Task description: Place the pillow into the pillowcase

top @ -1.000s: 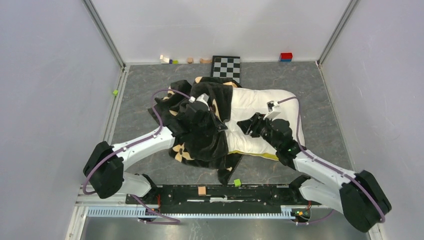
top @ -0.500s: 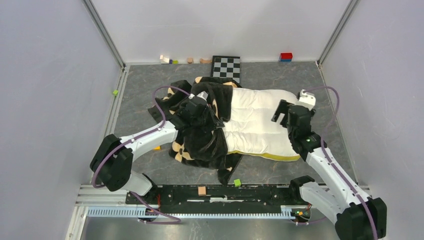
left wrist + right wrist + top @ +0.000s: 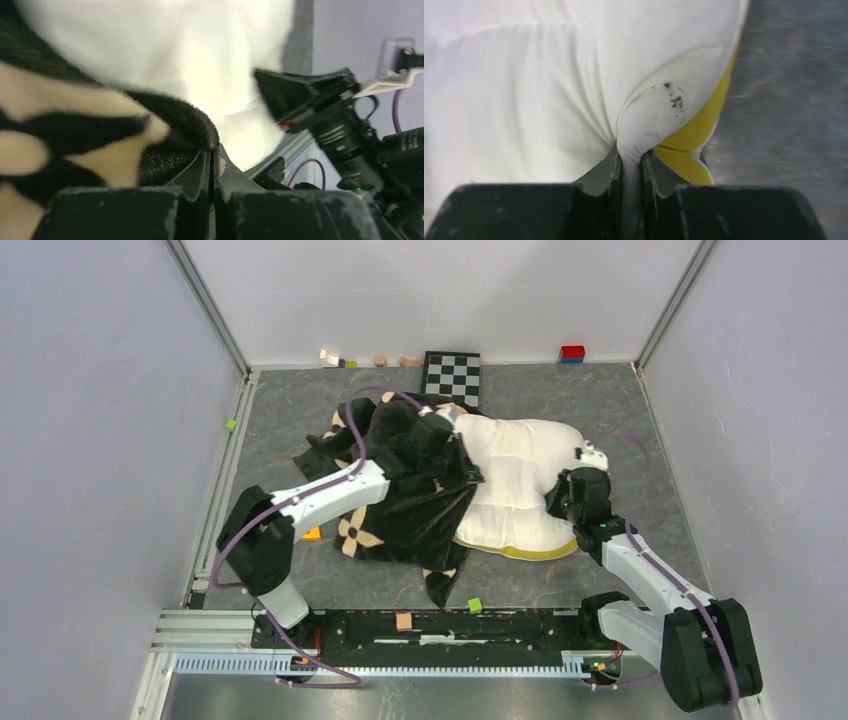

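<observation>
– On the middle of the table point(image 3: 560, 400), what is found?
– The pillow point(image 3: 515, 480) lies flat, cream-white and mostly bare, with its right end toward the table's right edge. The pillowcase point(image 3: 400, 505) lies bunched beside it toward the left edge and is draped over the pillow's left end. How deep that end sits inside the case cannot be told.
– State of the left gripper point(image 3: 214, 162)?
– Clamped on a black plush edge of the pillowcase, at the line where the case meets the pillow. Judged purpose: to hold the mouth of the case up so it can be drawn over the filling.
– And the right gripper point(image 3: 631, 162)?
– Pinched on a fold of white fabric at the pillow's right end, just beside the yellow band. Judged purpose: a hold at the end opposite the case, so the pillow can be pushed leftward into it.
– Progress?
– Partway at most, in my judgement, since the greater part of the pillow is uncovered.
– Risk?
– The pinch takes only a small fold and may slip off the plump filling. The plush may also bunch rather than slide.
</observation>
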Robot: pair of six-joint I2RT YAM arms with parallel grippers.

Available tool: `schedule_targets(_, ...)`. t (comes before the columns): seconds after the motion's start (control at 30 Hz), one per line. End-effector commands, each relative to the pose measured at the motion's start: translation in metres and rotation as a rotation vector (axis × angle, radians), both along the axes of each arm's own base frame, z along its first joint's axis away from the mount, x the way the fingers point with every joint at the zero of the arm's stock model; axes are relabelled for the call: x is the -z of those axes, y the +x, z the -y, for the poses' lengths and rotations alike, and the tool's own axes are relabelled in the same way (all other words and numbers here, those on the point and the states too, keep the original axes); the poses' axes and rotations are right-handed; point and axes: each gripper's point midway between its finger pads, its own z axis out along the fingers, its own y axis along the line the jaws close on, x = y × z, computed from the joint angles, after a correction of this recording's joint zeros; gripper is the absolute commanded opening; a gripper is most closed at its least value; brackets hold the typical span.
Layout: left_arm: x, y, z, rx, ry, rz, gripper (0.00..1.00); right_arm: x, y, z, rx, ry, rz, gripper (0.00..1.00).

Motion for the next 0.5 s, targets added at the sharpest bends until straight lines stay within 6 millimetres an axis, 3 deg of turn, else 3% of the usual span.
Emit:
schedule_targets(0.0, -0.037, -0.028, 0.072, 0.194, -0.048, 0.089, 0.02, -0.047, 0.004, -0.102, -0.275, 0.215, 0.087, 0.09)
schedule_targets(0.1, -0.034, -0.035, 0.085, 0.21, -0.059, 0.074, 0.02, -0.064, 0.01, -0.106, -0.259, 0.227, 0.133, 0.04)
schedule_targets(0.2, -0.02, -0.031, 0.071, 0.179, -0.022, 0.077, 0.02, -0.056, 0.009, -0.09, -0.216, 0.149, 0.122, 0.04)
schedule_targets(0.27, -0.01, -0.027, 0.058, 0.159, 0.009, 0.069, 0.02, -0.044, 0.002, -0.084, -0.22, 0.116, 0.089, 0.1)
schedule_targets(0.33, 0.002, -0.023, 0.043, 0.136, 0.038, 0.053, 0.02, -0.041, -0.003, -0.082, -0.236, 0.09, 0.091, 0.24)
schedule_targets(0.43, 0.012, -0.017, 0.022, 0.108, 0.068, 0.041, 0.03, -0.043, -0.008, -0.074, -0.238, 0.0, 0.091, 0.6)
schedule_targets(0.47, 0.015, -0.017, 0.017, 0.105, 0.077, 0.039, 0.04, -0.048, -0.009, -0.07, -0.225, -0.042, 0.099, 0.67)
